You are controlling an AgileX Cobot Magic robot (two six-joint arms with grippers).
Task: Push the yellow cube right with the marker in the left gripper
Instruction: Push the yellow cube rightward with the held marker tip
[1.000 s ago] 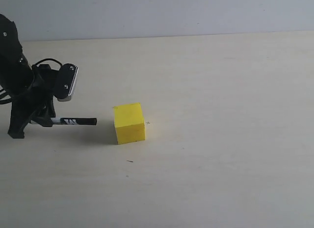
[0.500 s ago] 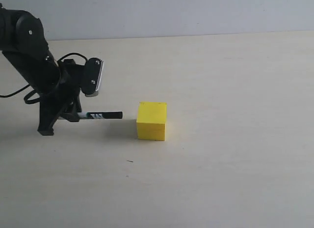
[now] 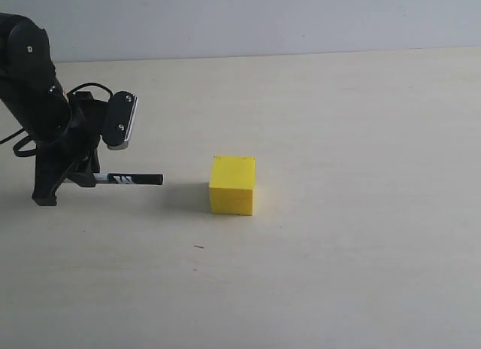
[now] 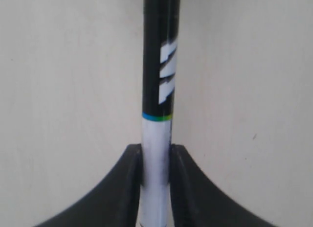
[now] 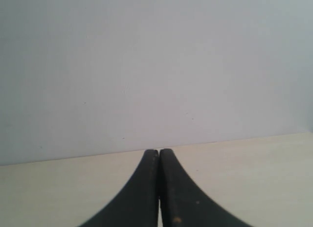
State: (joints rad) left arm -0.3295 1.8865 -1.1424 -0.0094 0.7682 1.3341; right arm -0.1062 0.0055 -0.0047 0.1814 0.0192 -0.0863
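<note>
On the left side of the pale table (image 3: pixel 353 274), the black left gripper (image 3: pixel 81 177) squeezes the marker (image 3: pixel 129 180) by its white barrel. The marker lies flat, low over the table, and its black end points right, toward the yellow cube (image 3: pixel 232 185). The black end and the cube do not touch, and a bit of bare table shows between them. The cube sits on the table, a little left of the middle. Seen from the left wrist camera, two black fingers (image 4: pixel 128 188) press on both sides of the white barrel, and the black part with white letters sticks out past them. The right gripper (image 5: pixel 159 188) has its two fingers pressed tight together, and it faces a grey wall (image 5: pixel 156 65) past the far edge of the table
</note>
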